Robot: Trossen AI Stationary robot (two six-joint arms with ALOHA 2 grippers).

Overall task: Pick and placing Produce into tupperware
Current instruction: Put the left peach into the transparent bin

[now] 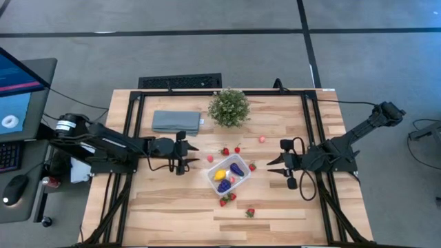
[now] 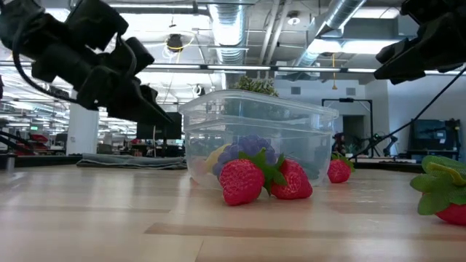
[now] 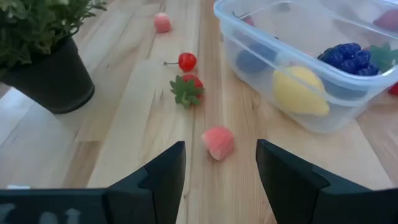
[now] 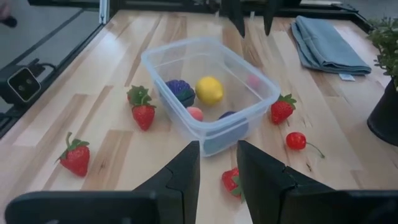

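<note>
At table's left-centre, the left claw point(image 1: 187, 157) hangs low w/ jaws apart and nothing between them; a pink piece point(image 3: 218, 142) lies on the wood just ahead of its fingers point(image 3: 163, 171), not touching either one. Behind the claw's arm lies a folded cloth point(image 1: 176, 122); off to the side ahead stands a potted plant point(image 1: 229, 107). Further ahead of the claw, past the pink piece: a strawberry point(image 3: 187, 89), then a cherry point(image 3: 186, 61), then another pink piece point(image 3: 162, 22).

Centre: the box point(image 1: 229, 173), clear plastic, sits ahead of the left claw and slightly to one side, between the two arms. Inside it: a yellow piece point(image 4: 209, 89), a purple berry cluster point(image 4: 180, 90), a second dark purple piece point(image 1: 237, 169), a small pink one point(image 4: 195, 113). Two strawberries point(image 2: 262, 179) lie just beside the box's near wall in the low view; one more strawberry point(image 1: 250, 212) lies well apart, toward the table's front edge.

Right: the right claw point(image 1: 269, 165) is partly open and empty, raised, pointing at the box; a strawberry point(image 1: 252, 166) lies btwn it and the box.
</note>
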